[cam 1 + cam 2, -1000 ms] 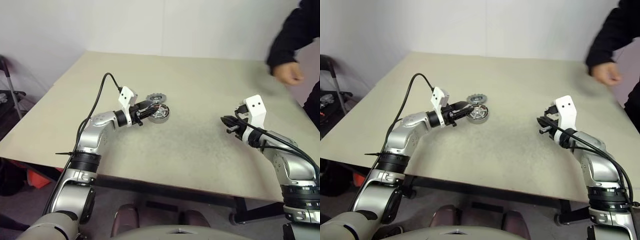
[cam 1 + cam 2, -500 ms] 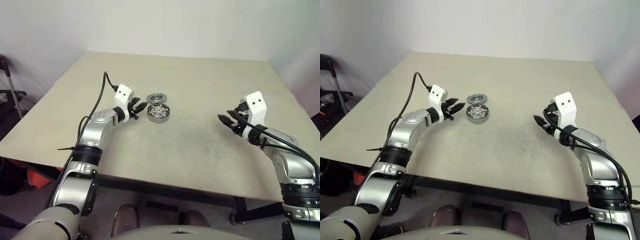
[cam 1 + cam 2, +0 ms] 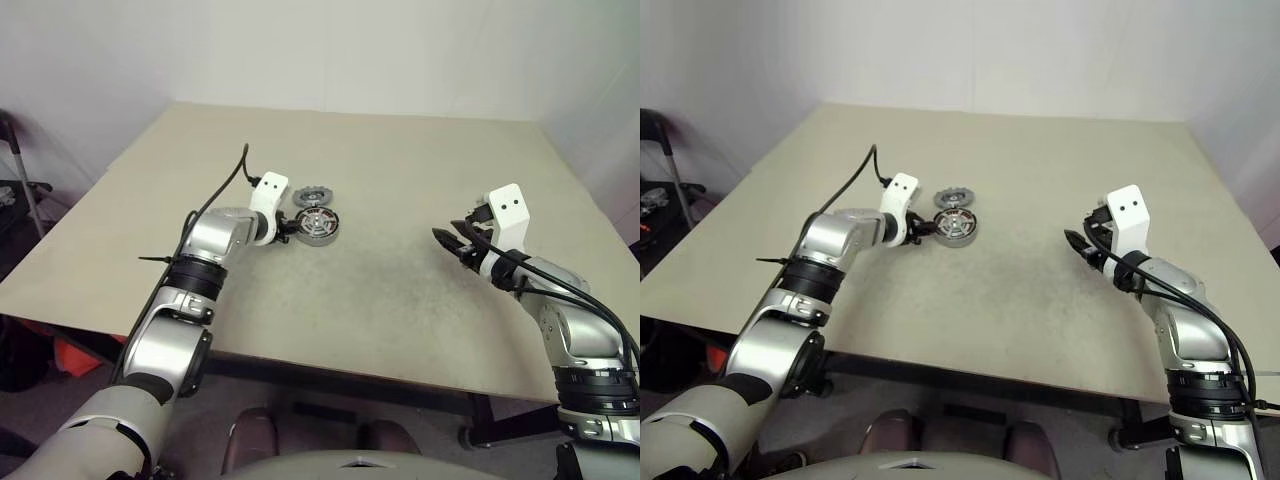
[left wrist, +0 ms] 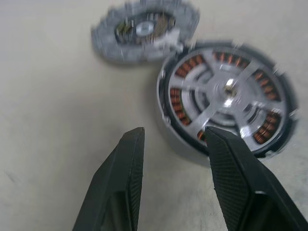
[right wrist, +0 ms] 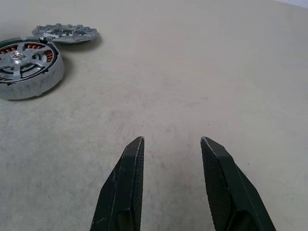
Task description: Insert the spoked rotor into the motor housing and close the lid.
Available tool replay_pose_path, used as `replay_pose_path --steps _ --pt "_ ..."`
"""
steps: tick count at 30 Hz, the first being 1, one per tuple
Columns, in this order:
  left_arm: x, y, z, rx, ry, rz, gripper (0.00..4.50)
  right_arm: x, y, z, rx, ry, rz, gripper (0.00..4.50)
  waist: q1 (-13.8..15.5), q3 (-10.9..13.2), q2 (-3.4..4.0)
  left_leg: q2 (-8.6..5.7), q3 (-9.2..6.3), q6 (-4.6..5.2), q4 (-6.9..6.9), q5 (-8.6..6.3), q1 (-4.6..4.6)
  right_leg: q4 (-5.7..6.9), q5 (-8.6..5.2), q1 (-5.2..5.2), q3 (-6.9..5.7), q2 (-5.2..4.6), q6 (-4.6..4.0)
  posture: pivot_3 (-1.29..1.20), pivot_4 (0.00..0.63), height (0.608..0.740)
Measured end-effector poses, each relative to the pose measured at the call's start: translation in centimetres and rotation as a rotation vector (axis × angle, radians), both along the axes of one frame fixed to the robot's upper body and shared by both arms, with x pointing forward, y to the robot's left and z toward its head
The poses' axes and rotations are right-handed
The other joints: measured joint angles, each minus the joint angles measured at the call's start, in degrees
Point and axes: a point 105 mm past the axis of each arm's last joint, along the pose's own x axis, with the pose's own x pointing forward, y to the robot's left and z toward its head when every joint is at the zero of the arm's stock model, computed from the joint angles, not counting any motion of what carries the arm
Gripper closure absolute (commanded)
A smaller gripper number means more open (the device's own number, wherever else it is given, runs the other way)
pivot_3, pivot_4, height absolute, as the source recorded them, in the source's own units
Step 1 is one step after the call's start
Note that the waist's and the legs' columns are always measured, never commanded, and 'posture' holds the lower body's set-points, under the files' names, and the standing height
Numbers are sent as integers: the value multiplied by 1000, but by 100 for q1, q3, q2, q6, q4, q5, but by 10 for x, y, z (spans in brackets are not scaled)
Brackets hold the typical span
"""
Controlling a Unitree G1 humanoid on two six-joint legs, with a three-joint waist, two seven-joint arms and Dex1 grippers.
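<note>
Spoked rotor (image 4: 226,91) sits inside motor housing (image 3: 318,227) on table (image 3: 400,180) | lid (image 4: 144,29) lies flat, touching housing's far side | left gripper (image 4: 175,144) parted, empty, just beside housing | right gripper (image 5: 171,144) parted, empty, well apart

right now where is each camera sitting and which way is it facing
Left and right eye views: on the head, looking forward and down over the table; both arms show.
Left wrist view: along the open left gripper at the motor housing with the spoked rotor inside, the lid beside it.
Right wrist view: along the open right gripper, across bare table.
All views share the housing and lid.
</note>
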Motion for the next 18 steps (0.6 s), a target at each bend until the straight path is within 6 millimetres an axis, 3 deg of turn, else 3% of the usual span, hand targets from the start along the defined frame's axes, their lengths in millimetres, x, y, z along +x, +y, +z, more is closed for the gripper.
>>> replay_pose_path --steps 15,18 --pt "13 -24 -7 -15 25 52 2376 0 1 1 8 -5 -2 2434 123 0 2 0 -1 22 -4 18 45 -4 8 52 -4 -10 -11 0 0 740" --pt "13 -27 -7 -27 32 53 2938 0 1 1 10 -6 -6 2405 130 0 2 0 -1 27 -4 21 45 -5 8 56 -4 -13 -11 0 0 740"
